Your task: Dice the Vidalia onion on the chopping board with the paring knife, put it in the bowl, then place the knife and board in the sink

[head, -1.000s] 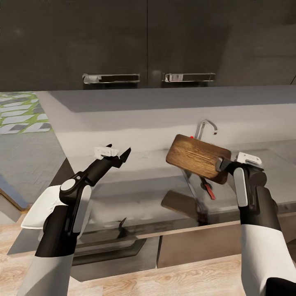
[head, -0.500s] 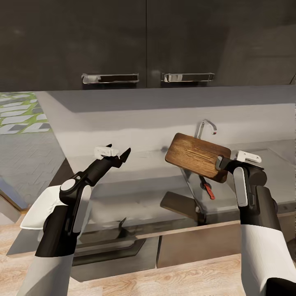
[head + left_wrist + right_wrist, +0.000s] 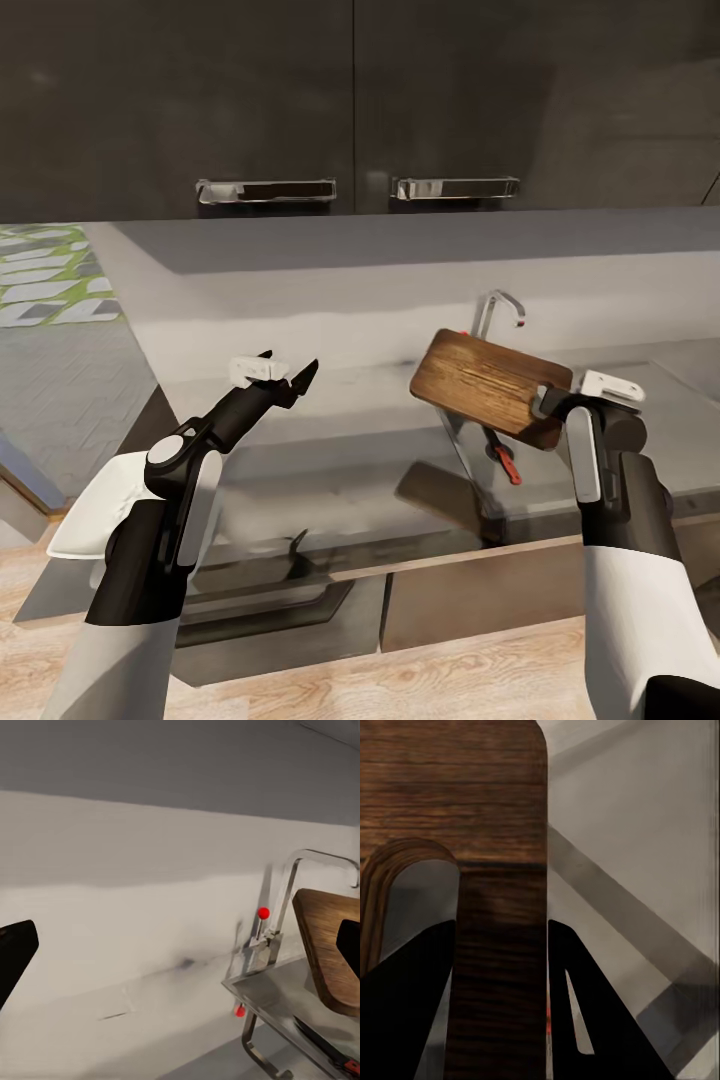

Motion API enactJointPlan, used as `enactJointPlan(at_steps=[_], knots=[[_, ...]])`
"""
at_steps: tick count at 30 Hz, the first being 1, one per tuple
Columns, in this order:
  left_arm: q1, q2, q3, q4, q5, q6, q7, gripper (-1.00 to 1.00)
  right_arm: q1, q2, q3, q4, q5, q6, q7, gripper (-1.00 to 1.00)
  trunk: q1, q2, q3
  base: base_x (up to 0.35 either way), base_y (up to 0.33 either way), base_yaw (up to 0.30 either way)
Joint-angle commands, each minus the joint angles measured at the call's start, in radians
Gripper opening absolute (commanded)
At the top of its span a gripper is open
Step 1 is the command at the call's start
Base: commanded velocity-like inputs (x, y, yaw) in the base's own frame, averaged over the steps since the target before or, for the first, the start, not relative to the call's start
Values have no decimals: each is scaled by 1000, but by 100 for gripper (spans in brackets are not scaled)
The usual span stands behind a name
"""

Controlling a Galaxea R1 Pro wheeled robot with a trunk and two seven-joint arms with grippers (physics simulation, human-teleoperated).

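Note:
My right gripper (image 3: 545,404) is shut on the handle end of the dark wooden chopping board (image 3: 488,382), holding it tilted in the air above the sink (image 3: 548,466). Up close, its black fingers (image 3: 592,1009) clamp the strip of the board (image 3: 472,817) beside the oval slot. The paring knife (image 3: 501,455) lies in the steel basin, its reddish handle part toward me. It also lies below the board (image 3: 328,945) as the knife (image 3: 330,1055). My left gripper (image 3: 287,373) hovers open over the countertop (image 3: 350,440), holding nothing. The white bowl (image 3: 90,505) sits behind my left arm. The diced Vidalia onion is in the bowl, partly hidden.
The curved chrome faucet (image 3: 498,306) with its red knob (image 3: 263,913) stands behind the board. Dark wall cabinets with steel handles (image 3: 265,189) hang overhead. The worktop's front edge and dark cabinet fronts (image 3: 470,590) are just before me.
The right gripper has carried the chopping board slightly to the right over the sink. The left arm has stayed where it was.

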Motion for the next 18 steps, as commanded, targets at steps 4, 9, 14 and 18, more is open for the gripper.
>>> enactJointPlan(at_steps=[4,9,14,18], knots=[[-1,-1,0,-1,10,9,-1,100,-1,14,0,11,-16,0,-86,-100,1,-2,-2,0,0,0],[-1,-1,-7,-1,9,9,-1,100,-1,73,0,16,-55,-1,-171,-100,1,-2,-2,0,0,0],[-1,-1,-20,-1,9,9,-1,100,-2,87,-8,16,-220,-13,-315,-100,1,-2,-2,0,0,0],[-1,-1,-22,-1,10,9,-1,100,-2,89,-12,16,-432,-101,-481,-100,1,-2,-2,0,0,0]])
